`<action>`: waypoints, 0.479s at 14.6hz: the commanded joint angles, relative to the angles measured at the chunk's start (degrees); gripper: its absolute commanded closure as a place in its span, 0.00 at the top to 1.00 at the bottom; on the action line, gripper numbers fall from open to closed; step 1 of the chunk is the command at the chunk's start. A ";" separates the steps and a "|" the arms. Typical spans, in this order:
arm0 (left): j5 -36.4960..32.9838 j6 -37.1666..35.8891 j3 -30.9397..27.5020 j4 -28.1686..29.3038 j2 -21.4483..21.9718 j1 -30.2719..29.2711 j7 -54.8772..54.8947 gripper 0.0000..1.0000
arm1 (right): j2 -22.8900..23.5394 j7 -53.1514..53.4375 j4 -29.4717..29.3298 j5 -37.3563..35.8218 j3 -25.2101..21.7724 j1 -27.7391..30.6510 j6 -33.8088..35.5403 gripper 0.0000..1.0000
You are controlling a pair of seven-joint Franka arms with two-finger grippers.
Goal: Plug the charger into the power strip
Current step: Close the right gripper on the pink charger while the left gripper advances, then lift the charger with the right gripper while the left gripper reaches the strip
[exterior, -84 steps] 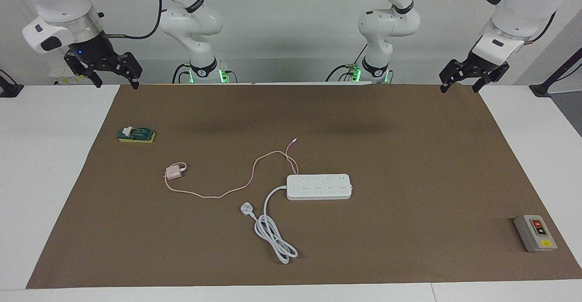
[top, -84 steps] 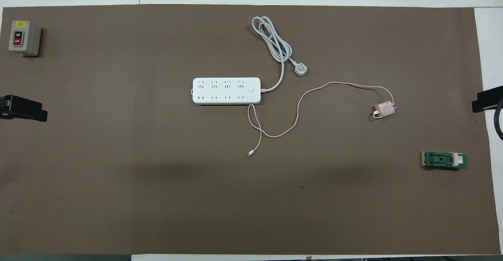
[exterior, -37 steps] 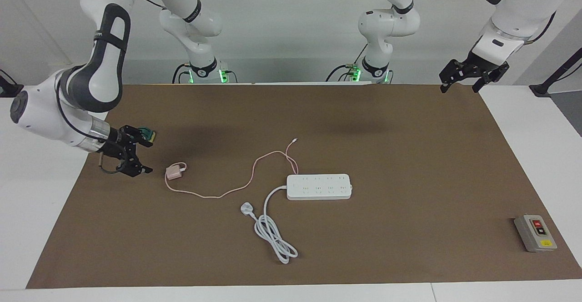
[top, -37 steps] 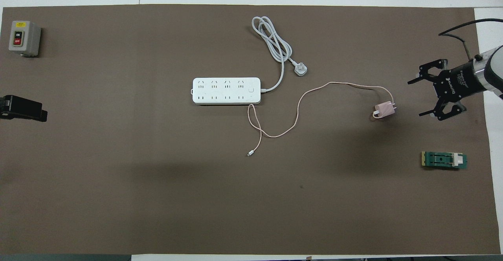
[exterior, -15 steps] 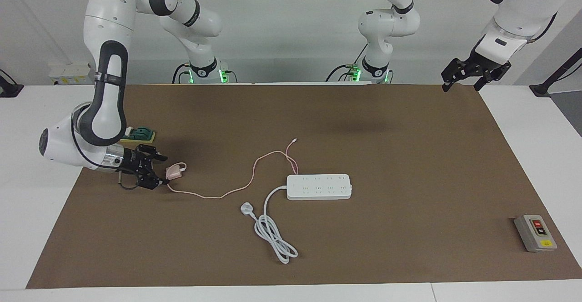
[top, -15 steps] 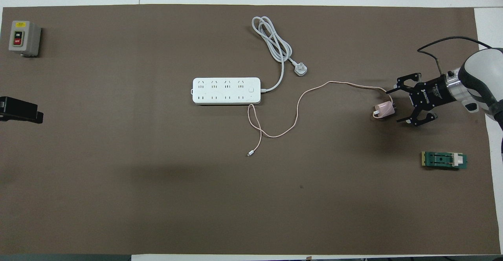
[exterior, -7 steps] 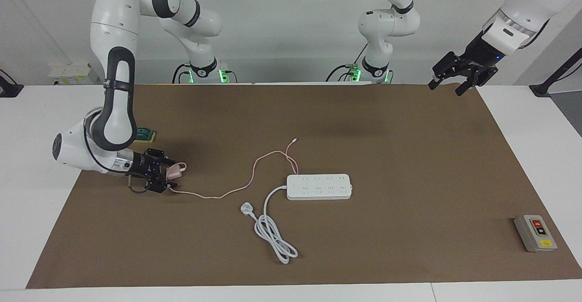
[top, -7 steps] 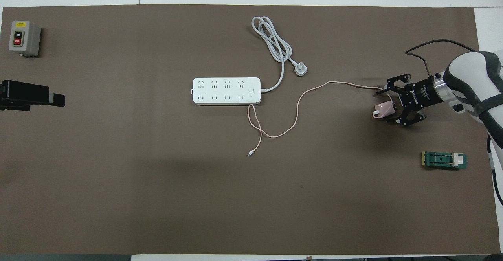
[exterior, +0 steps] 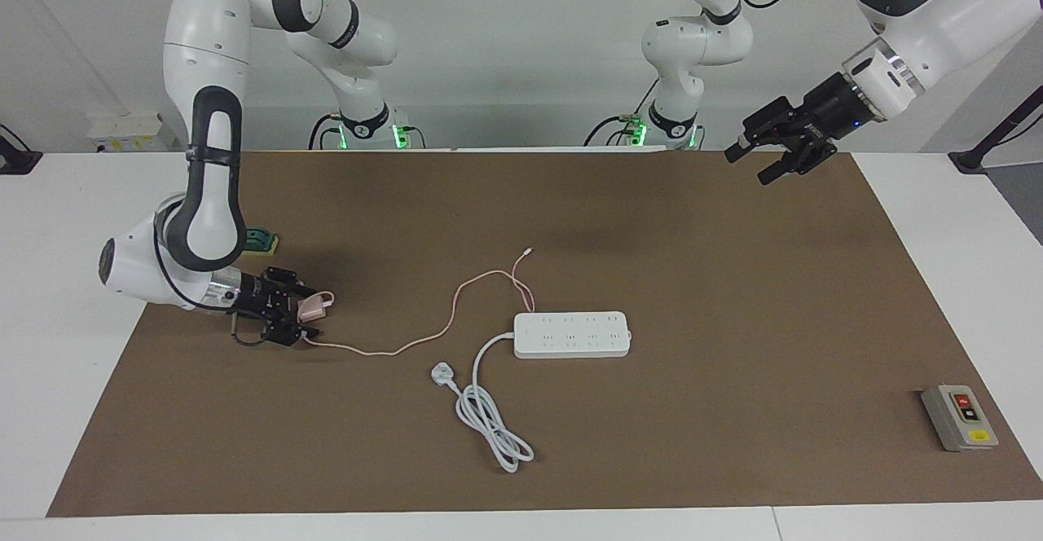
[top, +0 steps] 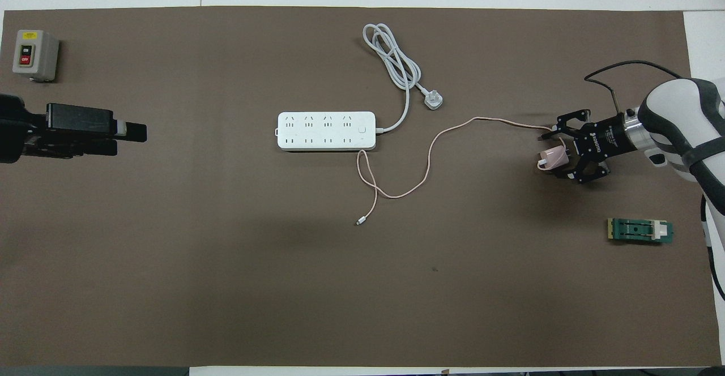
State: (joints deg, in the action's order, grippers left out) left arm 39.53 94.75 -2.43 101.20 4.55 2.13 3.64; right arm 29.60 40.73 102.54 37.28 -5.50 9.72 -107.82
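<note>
Right gripper (exterior: pixel 295 314) now closes around charger (exterior: pixel 310 307) at frame left, grasp apparently starting; left gripper (exterior: pixel 772 152) swings in, fingers parted, empty.

Right claw (exterior: pixel 303 313) low on the bench (exterior: pixel 733 296) at the right arm's end, its fingers either side of the charger (exterior: pixel 310 307). Power strip (exterior: pixel 572 334) mid-bench, well apart from that claw toward the left arm's end; the charger's cable (exterior: pixel 444 321) runs between them. Green block (exterior: pixel 261 239) near the right claw, nearer the robots. Left claw (exterior: pixel 770 158) up over the bench about midway between front and back, left arm's end.
</note>
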 commanded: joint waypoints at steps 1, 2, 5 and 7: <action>3.44 3.68 0.06 3.72 1.51 2.52 0.66 1.00 | -0.42 -3.02 2.66 1.48 0.14 0.03 -3.71 0.50; 5.97 4.30 0.06 4.87 1.77 2.61 0.66 1.00 | -0.42 -3.11 2.75 1.48 0.22 0.03 -4.15 0.34; 10.82 5.27 0.06 7.07 2.83 3.23 0.22 1.00 | -0.42 -3.11 2.66 1.91 0.22 -0.06 -4.59 0.02; 13.54 5.45 0.06 7.51 2.83 3.32 0.31 1.00 | -0.42 -3.11 2.84 1.91 0.14 -0.06 -5.47 0.00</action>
State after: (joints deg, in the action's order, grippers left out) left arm 50.26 98.32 -1.82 105.62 5.10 4.73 3.65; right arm 28.60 40.03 102.94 38.27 -5.52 9.77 -109.58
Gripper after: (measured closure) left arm 0.000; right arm 0.520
